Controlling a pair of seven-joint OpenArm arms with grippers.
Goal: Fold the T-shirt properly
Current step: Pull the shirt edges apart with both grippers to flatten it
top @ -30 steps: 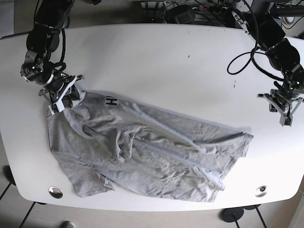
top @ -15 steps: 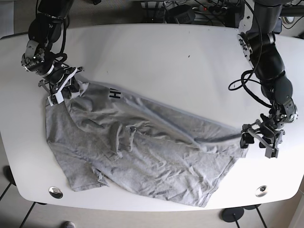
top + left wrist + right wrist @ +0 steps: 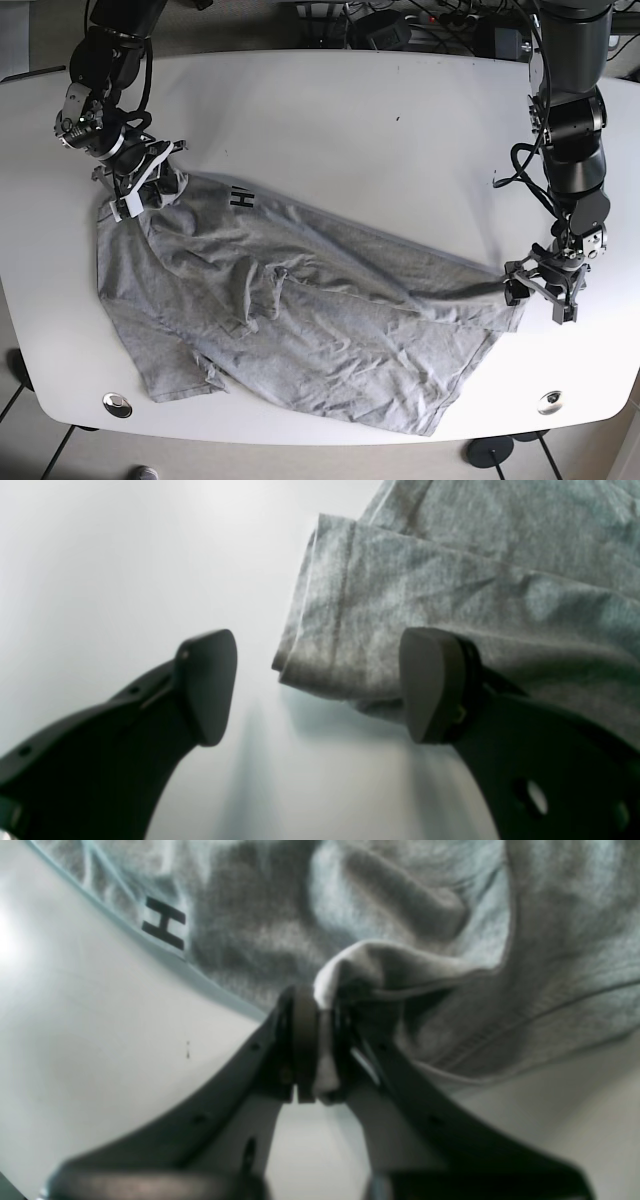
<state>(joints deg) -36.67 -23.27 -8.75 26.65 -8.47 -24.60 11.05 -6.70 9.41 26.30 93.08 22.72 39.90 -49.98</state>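
T-shirt (image 3: pixel 300 310) unfolded, crumpled — no fold done. Right tool (image 3: pixel 320 1040) clamped on fabric at 10 o'clock; left tool (image 3: pixel 320 685) apart, straddling hem at 4 o'clock.

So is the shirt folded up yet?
No. The shirt lies spread and wrinkled across the table, with no neat fold showing yet.

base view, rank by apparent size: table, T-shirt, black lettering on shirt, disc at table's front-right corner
1. table
2. T-shirt
3. and 4. black lettering and disc: both tiny, look alike; not ranking them.
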